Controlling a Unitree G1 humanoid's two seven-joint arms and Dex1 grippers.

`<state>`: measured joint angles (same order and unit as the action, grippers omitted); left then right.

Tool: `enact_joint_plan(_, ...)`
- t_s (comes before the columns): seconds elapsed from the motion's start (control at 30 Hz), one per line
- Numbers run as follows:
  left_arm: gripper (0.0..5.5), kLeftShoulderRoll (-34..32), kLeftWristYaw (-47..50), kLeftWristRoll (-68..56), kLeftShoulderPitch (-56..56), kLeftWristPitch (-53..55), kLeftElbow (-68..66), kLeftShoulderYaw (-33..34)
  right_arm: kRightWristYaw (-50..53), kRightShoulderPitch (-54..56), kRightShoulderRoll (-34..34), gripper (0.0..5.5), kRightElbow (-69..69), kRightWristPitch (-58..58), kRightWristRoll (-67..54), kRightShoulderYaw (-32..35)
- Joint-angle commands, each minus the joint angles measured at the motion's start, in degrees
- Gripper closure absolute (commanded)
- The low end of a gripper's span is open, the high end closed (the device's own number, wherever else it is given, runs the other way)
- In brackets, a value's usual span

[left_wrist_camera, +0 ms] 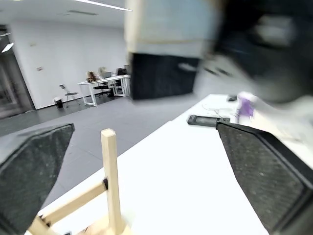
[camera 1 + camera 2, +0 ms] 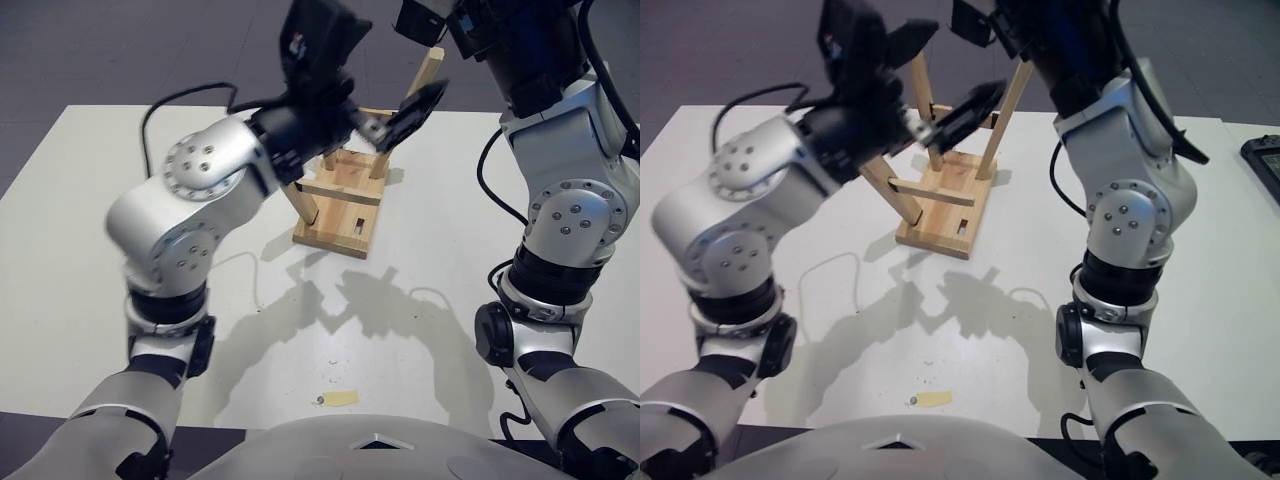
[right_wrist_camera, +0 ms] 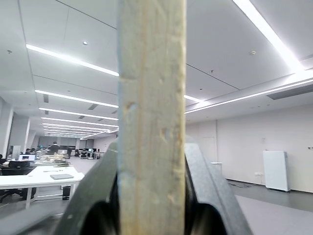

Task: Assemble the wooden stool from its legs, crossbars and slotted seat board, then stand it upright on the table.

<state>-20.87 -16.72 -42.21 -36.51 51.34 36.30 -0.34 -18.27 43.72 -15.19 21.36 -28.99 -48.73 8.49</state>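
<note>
On the white table (image 2: 1200,300), toward its far side, the stool (image 2: 940,215) is sitting upside down: seat board (image 2: 962,232) lying flat, legs pointing up. I'm reading it as mostly built and not yet stood upright. Right gripper (image 3: 151,205) is pinching a loose wooden piece, clear of the stool. Left gripper (image 2: 938,78) is hanging spread wide above the left-side legs, gripping nothing. My guess is the step in hand is seating that piece or setting up the flip. To do it well, right should be pushing straight down along the piece's axis, not levering sideways. The front-left leg (image 2: 890,190) is leaning outward, so the joints are probably loose. Left should be closing low on a leg, near the crossbar (image 2: 932,192), bracing before any lift. Both should be pinching wood during the flip, or the board may be dropping off. The head views are giving the layout and the lean. The right wrist view is showing the piece clamped between both fingers (image 3: 205,196), which the arm is hiding from the head views. The left wrist view is showing a leg top (image 1: 110,181) standing in the gap between the pads (image 1: 264,181), touching neither. A small paper tag (image 2: 932,398) is lying near the front edge.
</note>
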Motion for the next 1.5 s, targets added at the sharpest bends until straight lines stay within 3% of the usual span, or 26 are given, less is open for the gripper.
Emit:
enact_joint_plan(0.03, 0.1, -5.94, -6.82, -11.89, 0.59, -2.14, -2.34, 16.55, -2.86, -0.78, -2.09, 4.48, 0.33, -1.3, -0.06, -0.67)
enact_joint_plan(0.1, 0.1, -8.87, -5.94, -11.0, -4.35, -2.91, -7.9, 19.29, -3.77, -2.33, -3.15, 4.48, 0.48, -0.82, 2.06, -1.39)
enact_joint_plan(0.17, 0.1, -10.08, -3.27, -8.59, -9.14, -2.25, -10.0, 17.15, -4.03, -3.64, -3.83, 4.48, 1.03, 1.35, 6.81, -3.43)
enact_joint_plan(0.37, 0.1, -2.93, 7.21, -10.6, -13.95, 5.06, -4.06, 6.18, -2.3, -5.47, -0.72, 4.48, -0.02, 7.81, 17.97, -9.08)
enact_joint_plan(0.87, 0.1, 11.39, 18.53, -11.41, -21.76, 4.13, -19.44, 7.12, -4.21, -6.95, 0.85, 4.48, -3.23, 13.95, 27.6, -11.83)
enact_joint_plan(1.17, 1.68, 13.76, 18.95, -13.42, -24.75, 6.49, -22.72, 8.28, -4.44, -7.21, 1.25, 4.48, -4.2, 15.06, 30.28, -11.82)
enact_joint_plan(1.43, 3.07, 11.76, 15.52, -12.5, -25.86, 5.81, -23.29, 8.03, -4.23, -7.12, 1.63, 4.48, -5.3, 14.87, 30.87, -11.09)
enact_joint_plan(1.5, 3.1, 10.76, 14.9, -13.34, -24.06, 6.62, -20.96, 8.7, -4.2, -7.38, 1.74, 4.48, -5.27, 14.79, 31.13, -11.12)
